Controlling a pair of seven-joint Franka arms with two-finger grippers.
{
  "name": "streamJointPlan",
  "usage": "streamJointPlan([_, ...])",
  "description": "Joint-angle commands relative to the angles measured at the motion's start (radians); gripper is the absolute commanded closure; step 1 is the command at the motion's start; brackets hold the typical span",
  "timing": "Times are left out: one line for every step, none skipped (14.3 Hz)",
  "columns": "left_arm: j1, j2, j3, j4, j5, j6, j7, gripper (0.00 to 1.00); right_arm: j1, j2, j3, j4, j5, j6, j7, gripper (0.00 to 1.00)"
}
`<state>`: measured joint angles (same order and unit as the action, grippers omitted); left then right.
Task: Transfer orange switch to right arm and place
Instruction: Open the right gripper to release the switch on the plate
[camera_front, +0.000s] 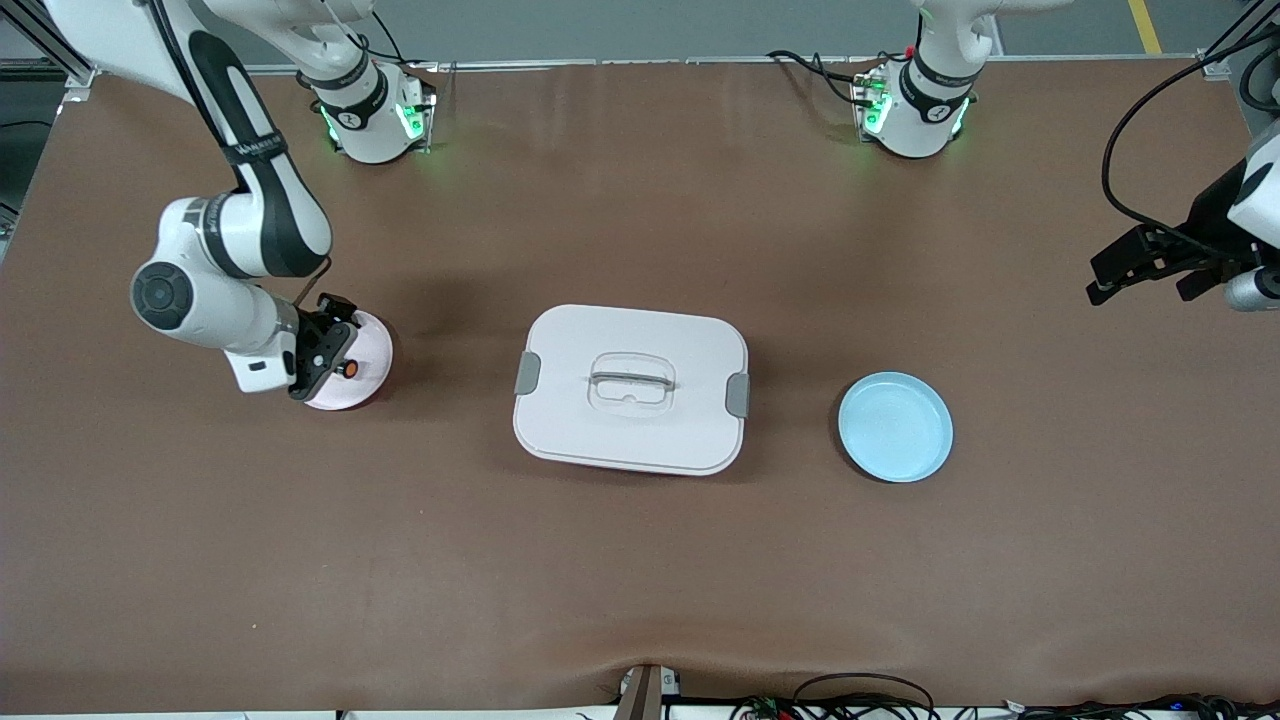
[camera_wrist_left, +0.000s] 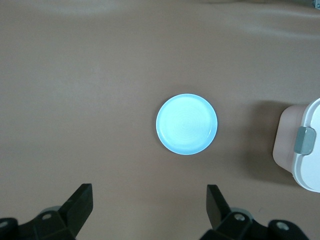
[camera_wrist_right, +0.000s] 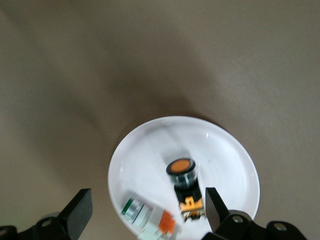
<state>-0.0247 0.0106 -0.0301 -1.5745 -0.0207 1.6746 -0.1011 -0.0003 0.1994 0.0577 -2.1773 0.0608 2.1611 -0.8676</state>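
Note:
The orange switch (camera_front: 349, 369) lies on a small pale pink plate (camera_front: 375, 345) toward the right arm's end of the table. In the right wrist view the switch (camera_wrist_right: 183, 174) shows its orange cap, black collar and orange-brown body on the plate (camera_wrist_right: 225, 150). My right gripper (camera_front: 322, 368) hangs just above the plate, open and empty (camera_wrist_right: 147, 202), with the switch close to one finger (camera_wrist_right: 215, 205). My left gripper (camera_front: 1145, 283) waits open and empty (camera_wrist_left: 148, 195) in the air at the left arm's end of the table.
A small white block with orange and green marks (camera_wrist_right: 150, 220) lies on the same plate beside the switch. A white lidded box (camera_front: 630, 388) with a handle stands mid-table. A light blue plate (camera_front: 895, 426) sits between the box and the left arm's end; it also shows in the left wrist view (camera_wrist_left: 187, 124).

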Motion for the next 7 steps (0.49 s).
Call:
streamJointPlan([-0.004, -0.004, -0.001, 0.007, 0.021, -0.018, 0.0, 0.0, -0.003, -0.041, 0.004, 0.081, -0.009, -0.192, 0.187, 0.0])
streamJointPlan([-0.004, -0.003, -0.001, 0.007, 0.022, -0.018, 0.001, 0.0, -0.001, -0.043, 0.004, 0.132, -0.015, -0.28, 0.25, 0.0])
streamJointPlan([-0.004, -0.001, -0.001, 0.007, 0.022, -0.018, 0.015, 0.0, 0.002, -0.043, 0.004, 0.171, -0.015, -0.361, 0.309, 0.0])
streamJointPlan([-0.003, 0.0, -0.001, 0.007, 0.022, -0.018, 0.052, 0.0, -0.001, -0.043, 0.002, 0.209, -0.016, -0.432, 0.356, 0.0])
streamJointPlan([-0.004, 0.006, 0.001, 0.008, 0.022, -0.018, 0.075, 0.0, -0.004, -0.041, -0.002, 0.247, -0.016, -0.499, 0.384, 0.0])
streamJointPlan([-0.006, 0.011, 0.002, 0.007, 0.022, -0.021, 0.074, 0.0, -0.009, -0.041, -0.005, 0.286, -0.018, -0.561, 0.401, 0.0])
streamJointPlan([-0.006, 0.014, 0.002, 0.005, 0.022, -0.03, 0.072, 0.0, -0.017, -0.041, -0.01, 0.315, -0.018, -0.613, 0.43, 0.0])
